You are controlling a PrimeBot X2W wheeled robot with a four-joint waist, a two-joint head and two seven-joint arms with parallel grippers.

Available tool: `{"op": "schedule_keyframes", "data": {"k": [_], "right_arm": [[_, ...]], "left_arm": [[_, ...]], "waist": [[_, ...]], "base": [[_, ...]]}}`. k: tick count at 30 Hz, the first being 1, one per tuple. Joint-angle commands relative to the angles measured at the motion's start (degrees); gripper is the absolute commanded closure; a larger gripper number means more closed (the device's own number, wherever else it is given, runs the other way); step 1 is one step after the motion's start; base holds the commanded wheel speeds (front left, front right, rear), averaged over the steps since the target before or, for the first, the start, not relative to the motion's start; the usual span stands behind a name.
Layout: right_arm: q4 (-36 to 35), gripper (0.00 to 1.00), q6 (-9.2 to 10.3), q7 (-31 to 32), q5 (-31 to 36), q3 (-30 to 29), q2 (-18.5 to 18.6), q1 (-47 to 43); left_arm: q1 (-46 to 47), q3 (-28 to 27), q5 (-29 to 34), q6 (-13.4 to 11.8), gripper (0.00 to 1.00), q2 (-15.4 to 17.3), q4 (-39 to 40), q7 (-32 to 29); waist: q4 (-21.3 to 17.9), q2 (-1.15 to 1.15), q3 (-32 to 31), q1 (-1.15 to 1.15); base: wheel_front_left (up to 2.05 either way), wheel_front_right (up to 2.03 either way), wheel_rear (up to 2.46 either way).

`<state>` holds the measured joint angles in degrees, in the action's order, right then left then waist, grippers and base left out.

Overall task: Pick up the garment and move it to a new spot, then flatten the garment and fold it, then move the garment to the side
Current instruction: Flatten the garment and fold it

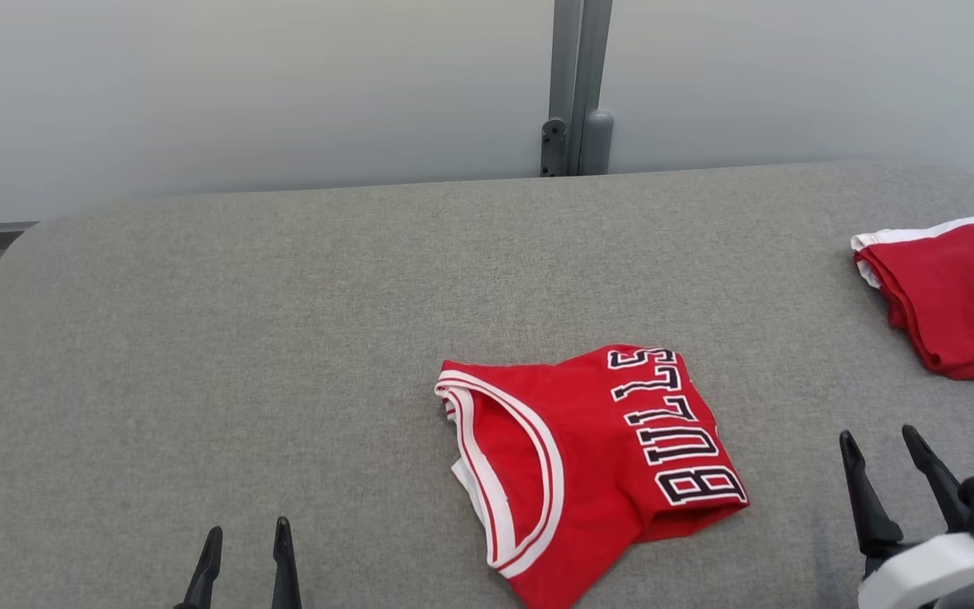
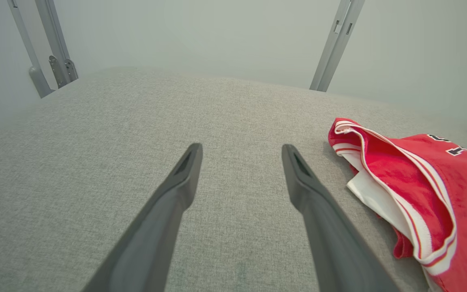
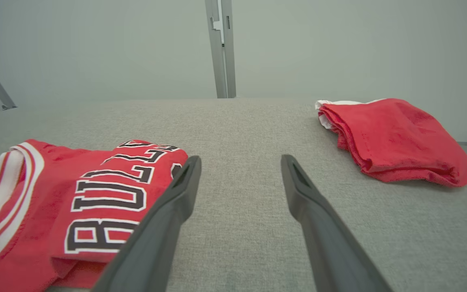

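The garment point(image 1: 597, 457) is a bright red shirt with black-and-white "BULLS" lettering and red-and-white striped trim. It lies folded on the grey table, front centre. It also lies at the right of the left wrist view point(image 2: 420, 190) and at the left of the right wrist view point(image 3: 75, 202). My left gripper point(image 1: 248, 529) stands open to the garment's left, apart from it, its jaws point(image 2: 241, 148) over bare cloth. My right gripper point(image 1: 878, 433) is open just right of the garment, with nothing between its fingers point(image 3: 240, 159).
A second folded red cloth point(image 1: 952, 296) with a white edge lies at the table's far right; it is also at the upper right of the right wrist view point(image 3: 395, 138). The grey padded table point(image 1: 284, 338) ends at a pale wall with a metal post point(image 1: 576, 85).
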<state>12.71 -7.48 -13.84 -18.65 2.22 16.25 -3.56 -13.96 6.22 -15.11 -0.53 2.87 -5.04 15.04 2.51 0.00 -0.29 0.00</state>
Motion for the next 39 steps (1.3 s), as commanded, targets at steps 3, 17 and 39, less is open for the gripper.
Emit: {"op": "schedule_keyframes", "data": {"k": [3,17,39], "right_arm": [[2.9,0.0,-0.01,-1.2,3.5,-3.1,-1.3,-2.8],[-3.1,0.66,-0.01,-1.4,7.0,8.8,-2.6,0.6],[22.8,1.0,-0.25,5.8,3.7,33.3,-4.5,14.5]], "left_arm": [[-0.9,-0.2,-1.0,-0.2,0.0,0.1,0.1,0.1],[1.4,-0.4,0.2,0.8,0.0,0.1,-0.3,0.1],[6.2,1.0,0.8,1.1,0.0,0.1,-0.8,0.1]], "waist": [[-0.5,0.0,-1.0,0.0],[0.9,0.0,0.1,0.0],[7.1,0.0,7.4,0.0]], "base": [[0.0,0.0,0.0],[0.0,0.0,0.0],[0.0,0.0,0.0]]}}
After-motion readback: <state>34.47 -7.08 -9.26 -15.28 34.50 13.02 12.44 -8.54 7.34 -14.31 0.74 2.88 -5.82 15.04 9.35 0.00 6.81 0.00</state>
